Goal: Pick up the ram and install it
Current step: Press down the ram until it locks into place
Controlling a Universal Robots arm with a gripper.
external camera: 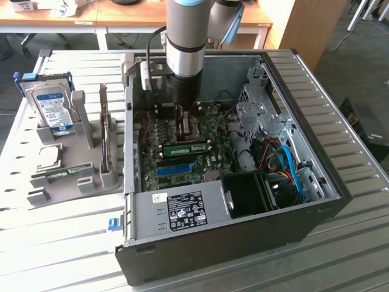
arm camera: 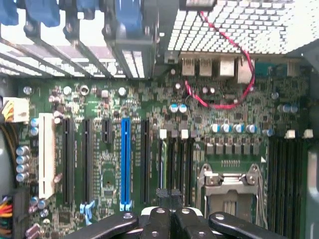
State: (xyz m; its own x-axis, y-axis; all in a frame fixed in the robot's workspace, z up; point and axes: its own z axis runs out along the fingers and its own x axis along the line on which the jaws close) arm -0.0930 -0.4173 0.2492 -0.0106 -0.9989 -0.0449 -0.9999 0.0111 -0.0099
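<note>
The ram (external camera: 185,148), a narrow green stick, stands on edge in a slot near the middle of the motherboard (external camera: 216,115). It runs alongside the blue slot (external camera: 176,165) and just beside it, and appears already seated rather than waiting to be fetched. Directly over the board, beside the stick and toward the case's far wall, the gripper (external camera: 182,126) hangs with its fingers pressed together, holding nothing. In the wrist view the closed black fingers (arm camera: 158,215) point down at the metal processor socket (arm camera: 232,186), with the blue slot (arm camera: 125,164) off to one side. The arm reaches straight down, which seems the only clean way into the open-topped computer case (external camera: 316,125).

The case lies on its side on the slatted metal table (external camera: 358,255), toward the exterior view's right edge, its side panel off so the board faces up. Near the table's opposite edge, on the exterior view's left, a grey holder (external camera: 91,173) keeps spare parts in fixed spots where they can be gripped. There a second green stick (external camera: 61,174) stands on edge and a hard drive (external camera: 53,106) stands upright.

The count is two green sticks, one hard drive, one blue slot and one arm.
</note>
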